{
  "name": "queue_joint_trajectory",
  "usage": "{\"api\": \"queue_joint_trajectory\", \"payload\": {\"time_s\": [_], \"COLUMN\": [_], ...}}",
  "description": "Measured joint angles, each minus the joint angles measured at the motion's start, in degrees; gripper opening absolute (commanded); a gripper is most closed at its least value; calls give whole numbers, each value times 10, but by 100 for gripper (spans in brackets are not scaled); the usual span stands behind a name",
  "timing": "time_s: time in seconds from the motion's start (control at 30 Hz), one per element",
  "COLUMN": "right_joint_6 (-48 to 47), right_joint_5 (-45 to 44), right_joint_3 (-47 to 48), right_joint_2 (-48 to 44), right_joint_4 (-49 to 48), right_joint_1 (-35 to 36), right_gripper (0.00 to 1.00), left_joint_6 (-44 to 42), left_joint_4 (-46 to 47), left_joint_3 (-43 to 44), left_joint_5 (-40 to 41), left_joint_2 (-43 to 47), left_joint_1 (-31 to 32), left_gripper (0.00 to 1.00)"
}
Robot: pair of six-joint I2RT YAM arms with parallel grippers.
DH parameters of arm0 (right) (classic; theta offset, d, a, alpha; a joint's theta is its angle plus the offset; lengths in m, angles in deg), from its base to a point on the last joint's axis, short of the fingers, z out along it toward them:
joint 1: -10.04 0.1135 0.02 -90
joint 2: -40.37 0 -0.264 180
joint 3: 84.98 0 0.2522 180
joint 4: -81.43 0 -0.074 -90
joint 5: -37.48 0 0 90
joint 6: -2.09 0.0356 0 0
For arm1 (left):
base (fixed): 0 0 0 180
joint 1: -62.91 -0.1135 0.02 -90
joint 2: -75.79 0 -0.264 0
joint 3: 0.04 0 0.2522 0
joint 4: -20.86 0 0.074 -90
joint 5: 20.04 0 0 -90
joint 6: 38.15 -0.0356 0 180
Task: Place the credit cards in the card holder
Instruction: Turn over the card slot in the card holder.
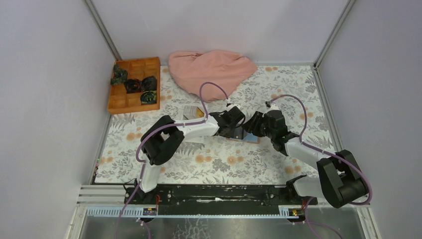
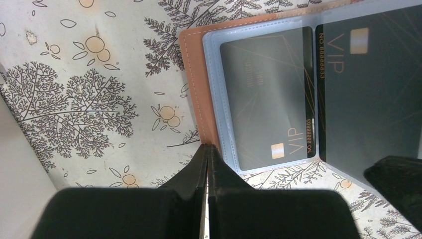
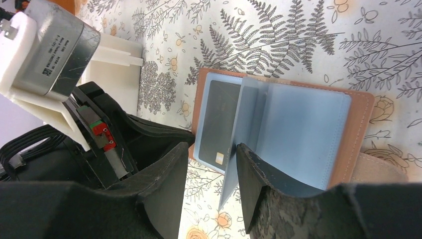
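The card holder [image 2: 194, 74], reddish-brown with clear sleeves, lies open on the flowered table [image 1: 219, 164]. A dark VIP credit card [image 2: 268, 99] sits in its flat sleeve. A second dark card [image 2: 368, 89] fills the leaf beside it. My left gripper [image 2: 207, 147] is shut, with its tips resting on the near edge of the brown cover. My right gripper [image 3: 213, 149] is open at the holder's near side. One sleeve leaf [image 3: 244, 124] stands up between its fingers, close to the right one. From above, both grippers meet over the holder [image 1: 250, 139].
A small white and yellow item lies under the left arm. An orange wooden compartment box [image 1: 134, 84] with dark items is at the back left. A pink cloth [image 1: 211, 69] is heaped at the back. The left wrist [image 3: 50, 50] crowds the right gripper's left side.
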Motion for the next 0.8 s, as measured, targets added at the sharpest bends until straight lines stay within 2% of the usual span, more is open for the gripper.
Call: {"api": "queue_joint_trajectory", "payload": {"time_s": [0.8], "right_joint_6": [25], "right_joint_5": [40], "right_joint_3": [0], "right_joint_2": [44], "right_joint_4": [-66], "right_joint_1": [1], "right_gripper": [49], "left_joint_6": [0], "left_joint_4": [-7], "left_joint_3": [7], "left_joint_5": [0], "left_joint_2": [-3], "left_joint_1": [0], "left_gripper": [0]}}
